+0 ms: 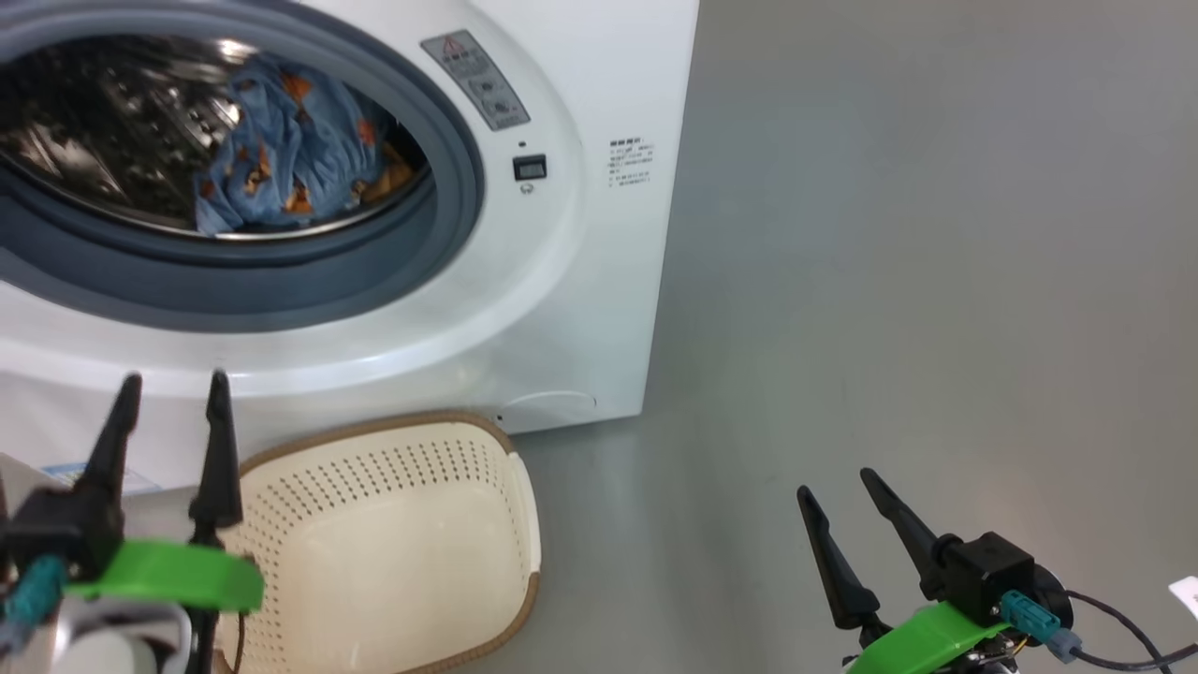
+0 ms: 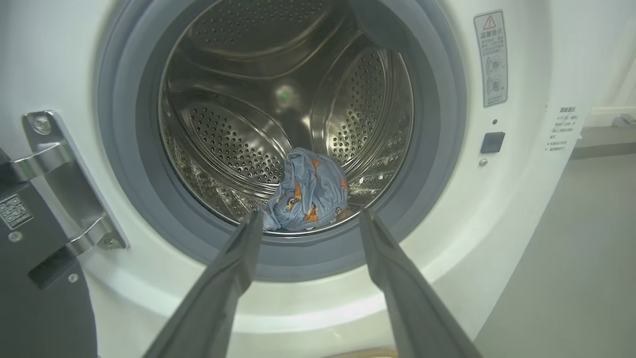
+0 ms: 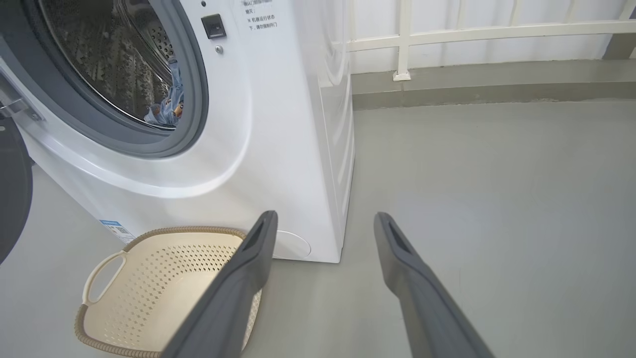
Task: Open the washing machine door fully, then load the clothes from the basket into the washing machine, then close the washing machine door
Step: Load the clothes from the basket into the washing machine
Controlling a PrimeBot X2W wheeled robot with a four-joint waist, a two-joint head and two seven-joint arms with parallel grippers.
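The left wrist view shows a steel hinge (image 2: 69, 189) holding the washing machine door (image 2: 39, 298) swung out at left. The left gripper (image 1: 175, 379), 2 fingers (image 1: 217, 449) apart, faces the washing machine (image 1: 580, 281), where bear-print clothes (image 1: 281, 150) lie in the drum (image 2: 238, 149). The basket (image 1: 374, 432) stands just before its base. The right gripper (image 1: 835, 482), fingers (image 1: 833, 562) spread, hangs over grey floor (image 1: 936, 281); its wrist view adds a white railing (image 3: 403, 35).

Clothes (image 1: 281, 150) in drum (image 2: 223, 134) of washing machine (image 1: 599, 281), nr front lip. Basket (image 1: 393, 487) on floor (image 1: 936, 281) in front of m/c, below opening. Door (image 3: 12, 199) stands open, L of opening.
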